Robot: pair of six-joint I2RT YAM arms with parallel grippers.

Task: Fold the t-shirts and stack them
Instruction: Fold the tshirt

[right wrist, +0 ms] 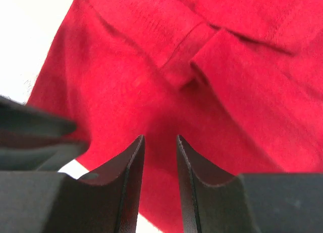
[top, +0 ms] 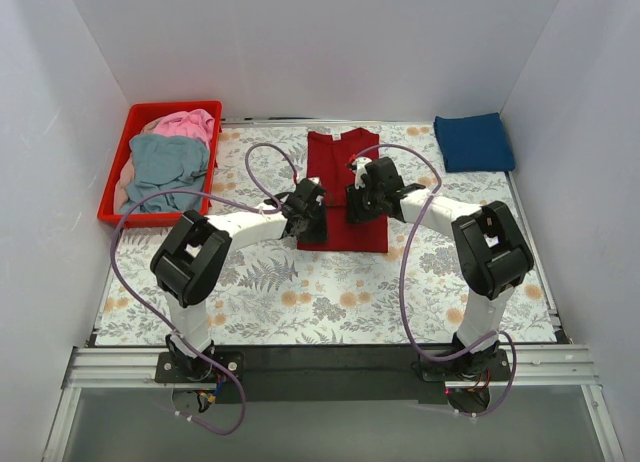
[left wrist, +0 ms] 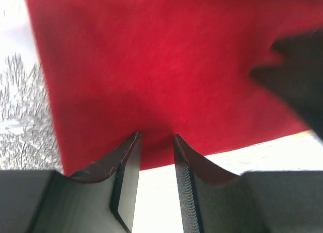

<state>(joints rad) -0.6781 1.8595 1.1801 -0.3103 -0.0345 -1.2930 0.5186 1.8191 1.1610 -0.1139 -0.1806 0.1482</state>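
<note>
The dark red t-shirt [top: 335, 157] lies flat in the middle of the table, its sides folded in to a narrow strip. My left gripper [top: 308, 214] hovers over its lower left edge and my right gripper [top: 362, 197] over its middle right. In the left wrist view the gripper [left wrist: 156, 139] is open, with its tips at the hem of the red cloth [left wrist: 151, 66] and nothing between them. The right gripper [right wrist: 160, 139] is open too, just above the red shirt [right wrist: 126, 81] near a folded-in sleeve [right wrist: 202, 56]. A folded navy blue t-shirt [top: 474, 142] rests at the back right.
A red plastic basket [top: 115, 187] at the back left holds a crumpled grey-blue shirt [top: 165, 167] and a pink one [top: 188, 124]. The tablecloth [top: 330, 292] has a floral print. White walls enclose the table on three sides. Each wrist view shows the other gripper close by.
</note>
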